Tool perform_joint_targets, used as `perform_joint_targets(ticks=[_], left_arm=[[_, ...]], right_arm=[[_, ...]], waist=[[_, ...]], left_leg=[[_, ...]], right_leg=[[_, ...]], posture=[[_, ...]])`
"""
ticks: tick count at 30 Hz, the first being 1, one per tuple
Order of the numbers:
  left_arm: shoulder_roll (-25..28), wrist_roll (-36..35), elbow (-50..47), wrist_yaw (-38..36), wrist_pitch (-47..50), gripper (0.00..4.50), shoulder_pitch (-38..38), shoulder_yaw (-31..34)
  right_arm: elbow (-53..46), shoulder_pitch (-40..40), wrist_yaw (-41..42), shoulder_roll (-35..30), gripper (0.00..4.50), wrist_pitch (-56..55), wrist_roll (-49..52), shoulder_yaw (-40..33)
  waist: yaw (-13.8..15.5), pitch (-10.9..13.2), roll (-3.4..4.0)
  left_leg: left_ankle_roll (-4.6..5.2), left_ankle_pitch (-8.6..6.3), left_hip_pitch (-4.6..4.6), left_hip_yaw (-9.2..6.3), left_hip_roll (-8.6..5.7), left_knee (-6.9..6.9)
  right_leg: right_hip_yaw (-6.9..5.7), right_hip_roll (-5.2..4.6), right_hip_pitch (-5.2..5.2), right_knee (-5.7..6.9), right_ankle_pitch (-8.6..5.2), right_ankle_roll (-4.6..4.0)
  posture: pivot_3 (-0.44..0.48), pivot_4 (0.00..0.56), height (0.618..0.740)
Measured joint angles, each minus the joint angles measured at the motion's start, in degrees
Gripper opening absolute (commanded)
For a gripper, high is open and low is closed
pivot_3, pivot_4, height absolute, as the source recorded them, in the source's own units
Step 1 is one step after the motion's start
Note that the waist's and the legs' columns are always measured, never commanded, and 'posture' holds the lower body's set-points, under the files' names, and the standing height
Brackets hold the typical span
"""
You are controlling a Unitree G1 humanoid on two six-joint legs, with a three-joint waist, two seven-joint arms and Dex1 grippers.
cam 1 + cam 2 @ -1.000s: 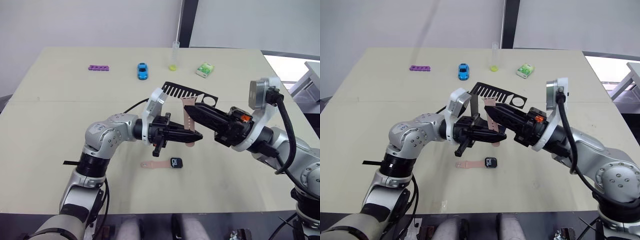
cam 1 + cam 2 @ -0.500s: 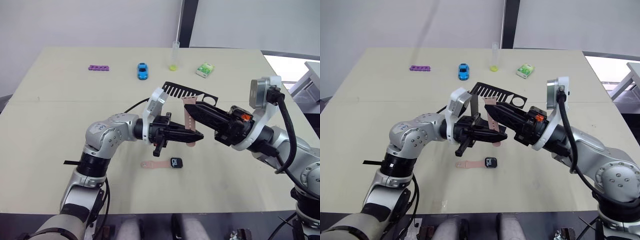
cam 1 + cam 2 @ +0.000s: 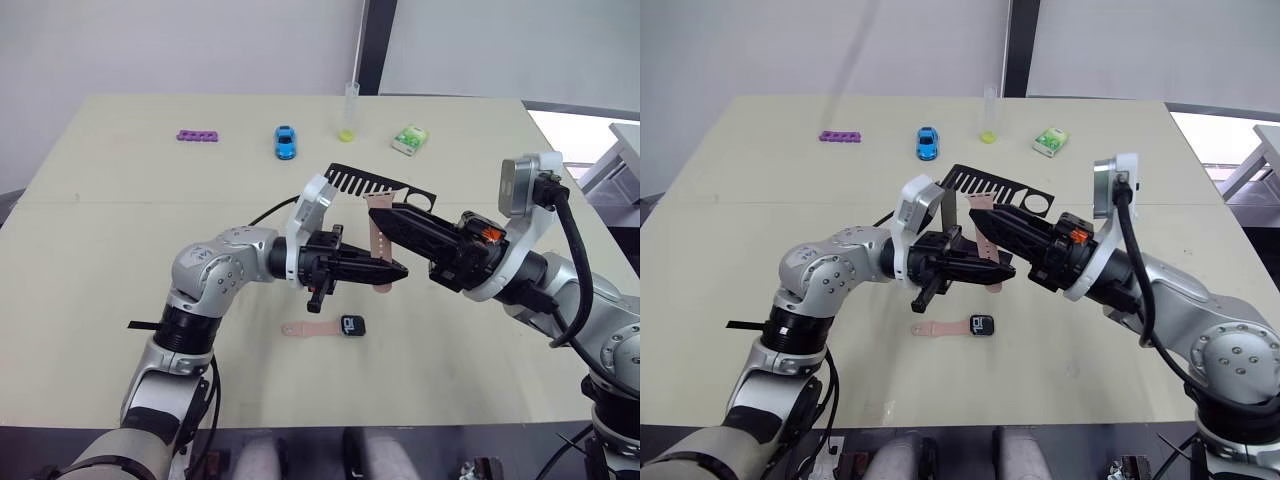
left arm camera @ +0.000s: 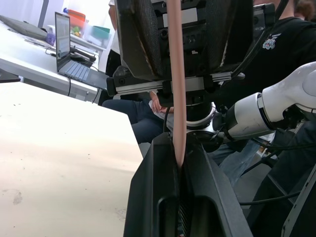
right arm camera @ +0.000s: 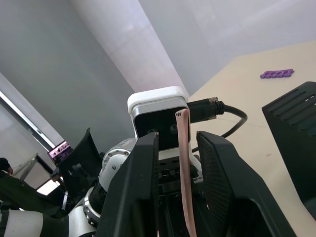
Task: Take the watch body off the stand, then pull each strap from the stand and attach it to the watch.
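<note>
Two pincers meet over worktop [image 3: 120, 220]: left pincer [image 3: 396, 271] clamps lower end of one upright strap [image 3: 377, 240]; right pincer [image 3: 376, 212] straddles its top, fingers spread. Below them: second strap [image 3: 308, 329] joined to watch body [image 3: 351, 324]. One stand [image 3: 385, 187] behind.

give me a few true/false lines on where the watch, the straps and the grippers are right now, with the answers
1. The small black-screened watch body lies on the beige table with one pale pink strap attached to it. True.
2. The left gripper is shut on the second pale pink strap. True; the left wrist view shows its fingers pinching the strap's lower end.
3. The watch body sits on the black sheet-metal stand. False; it lies on the table, nearer the robot than the stand.
4. The right gripper is closed tightly on the strap. False; its fingers stand apart on either side of it.
5. The blue toy car is beside the watch body. False; it is at the far side of the table.
</note>
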Motion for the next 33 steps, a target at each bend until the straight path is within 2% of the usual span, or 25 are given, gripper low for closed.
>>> perform_joint_targets(ticks=[7, 10, 11, 27, 30, 33], left_arm=[[-0.2, -0.1, 0.0, 0.1, 0.0, 0.00, 0.0, 0.0], [-0.2, -0.1, 0.0, 0.1, 0.0, 0.00, 0.0, 0.0], [-0.2, -0.1, 0.0, 0.1, 0.0, 0.00, 0.0, 0.0], [0.2, -0.2, 0.0, 0.0, 0.2, 0.00, 0.0, 0.2], [2.7, -0.2, -0.2, -0.8, 0.4, 0.90, 0.0, 0.0], [6.9, 0.2, -0.9, -2.2, 0.1, 2.11, 0.1, 0.1]], right_arm=[[0.0, 0.0, 0.0, 0.0, 1.31, 0.0, 0.0, 0.0], [0.0, 0.0, 0.0, 0.0, 0.47, 0.0, 0.0, 0.0], [0.0, 0.0, 0.0, 0.0, 0.02, 0.0, 0.0, 0.0], [-0.2, 0.1, 0.2, 0.9, 0.02, 0.0, -1.2, 0.0], [-1.2, 1.0, 1.5, -0.7, 0.00, 0.2, -2.1, 0.0], [-2.0, 2.3, 3.7, -3.5, 0.00, 1.0, -2.2, -1.0]], waist=[[0.0, 0.0, 0.00], [0.0, 0.0, 0.00], [0.0, 0.0, 0.00], [0.0, 0.0, 0.00], [0.0, 0.0, 0.00], [0.0, 0.0, 0.01]], left_leg=[[0.00, 0.00, 0.00, 0.00, 0.00, 0.00], [0.00, 0.00, 0.00, 0.00, 0.00, 0.00], [0.00, 0.00, 0.00, 0.00, 0.00, 0.00], [0.00, 0.00, 0.00, 0.00, 0.00, 0.00], [0.00, 0.00, 0.00, 0.00, 0.00, -0.01], [0.00, 0.00, -0.01, 0.00, -0.01, 0.00]], right_leg=[[0.00, 0.00, 0.00, 0.00, 0.00, 0.00], [0.00, 0.00, 0.00, 0.00, 0.00, 0.00], [0.00, 0.00, 0.00, 0.00, 0.00, 0.00], [0.00, 0.00, 0.00, 0.01, 0.00, 0.00], [0.00, 0.00, 0.00, 0.01, 0.00, 0.00], [0.00, 0.00, 0.00, 0.00, 0.00, 0.00]], posture=[[0.000, 0.150, 0.740], [0.000, 0.150, 0.740], [0.000, 0.150, 0.740], [0.000, 0.150, 0.740], [0.000, 0.150, 0.740], [0.000, 0.150, 0.740]])
